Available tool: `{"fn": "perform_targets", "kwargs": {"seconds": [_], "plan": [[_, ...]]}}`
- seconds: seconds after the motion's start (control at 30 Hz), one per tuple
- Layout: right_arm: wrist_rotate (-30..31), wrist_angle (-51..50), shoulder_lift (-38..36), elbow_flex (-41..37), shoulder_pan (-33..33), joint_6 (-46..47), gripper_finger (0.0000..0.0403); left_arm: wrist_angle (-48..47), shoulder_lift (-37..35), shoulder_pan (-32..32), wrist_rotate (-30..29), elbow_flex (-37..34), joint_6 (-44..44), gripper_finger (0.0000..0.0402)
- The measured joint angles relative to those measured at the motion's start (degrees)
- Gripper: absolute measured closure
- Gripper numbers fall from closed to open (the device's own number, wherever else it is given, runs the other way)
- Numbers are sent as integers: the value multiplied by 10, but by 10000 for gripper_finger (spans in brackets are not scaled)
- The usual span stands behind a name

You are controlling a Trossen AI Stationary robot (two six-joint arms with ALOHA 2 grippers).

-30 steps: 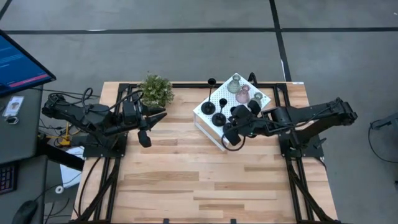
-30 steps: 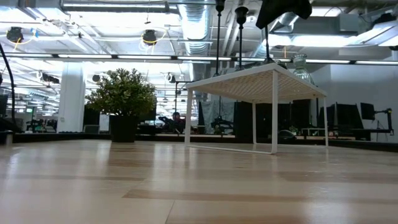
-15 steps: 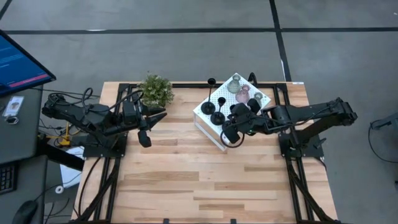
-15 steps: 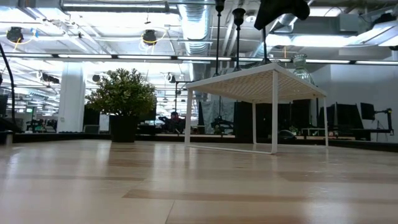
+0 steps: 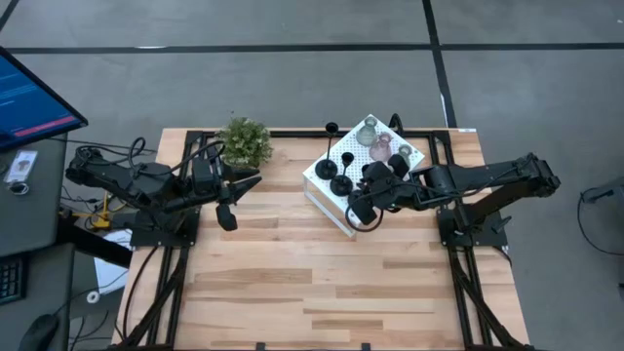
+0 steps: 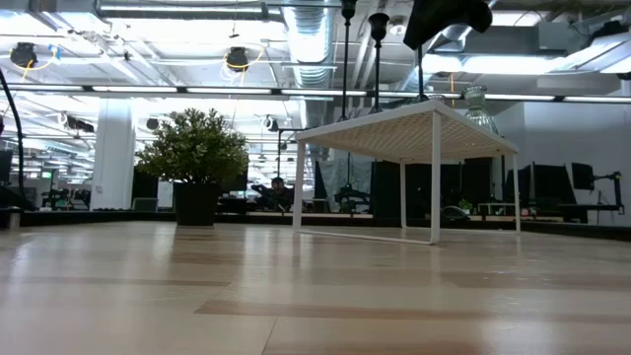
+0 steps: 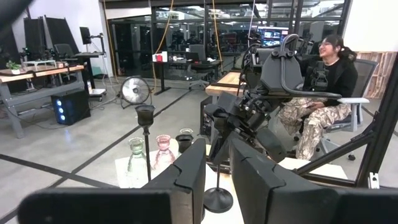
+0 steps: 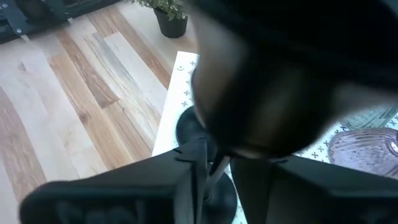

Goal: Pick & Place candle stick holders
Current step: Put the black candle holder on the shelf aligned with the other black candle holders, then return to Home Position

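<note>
The white perforated box [image 5: 327, 200] stands at the table's far right. On it are two free black holders [image 5: 325, 171] [image 5: 341, 185], standing on their round bases, and three glass holders: two greenish-grey [image 5: 368, 132] [image 5: 402, 154] and one pink [image 5: 380, 151]. My right gripper [image 5: 357, 207] is over the box's near corner, opening around the third black holder [image 8: 214, 193]. My left gripper [image 5: 244, 200] is open and empty above the table's left, near the potted plant [image 5: 244, 141]. My right gripper has the black holder's thin stem [image 8: 216, 163] loose between its two parting fingers, just below the cup. The fingers slant down from above and from the table's right, across the stem. The holder stands upright with its base at the box's top [image 8: 180, 93]; whether the base rests there I cannot tell.
The potted plant [image 6: 197, 148] stands at the far left of the table. In the low view, the box [image 6: 394, 133] rises on thin legs. A person [image 7: 317, 81] sits beyond the table's right side. Bare wood lies across the table's near half [image 5: 322, 283].
My right gripper has edged a little toward the table's left with the black holder's stem still between its fingers. It has begun to open.
</note>
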Motion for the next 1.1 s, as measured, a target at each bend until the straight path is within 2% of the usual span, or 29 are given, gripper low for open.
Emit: {"fn": "perform_targets", "kwargs": {"seconds": [0.27,0.53,0.63,0.77,1.1], "plan": [[1,-10,0,0,2,0,285,0,0,0,0,0,0,330],[0,-8,0,0,16,1,168,0,0,0,0,0,-2,330],[-1,-5,-3,0,25,2,135,1,0,0,0,0,-2,330],[1,0,-16,0,36,2,118,4,0,0,0,0,-2,330],[1,-1,-60,0,45,11,117,11,0,0,0,0,-2,330]]}}
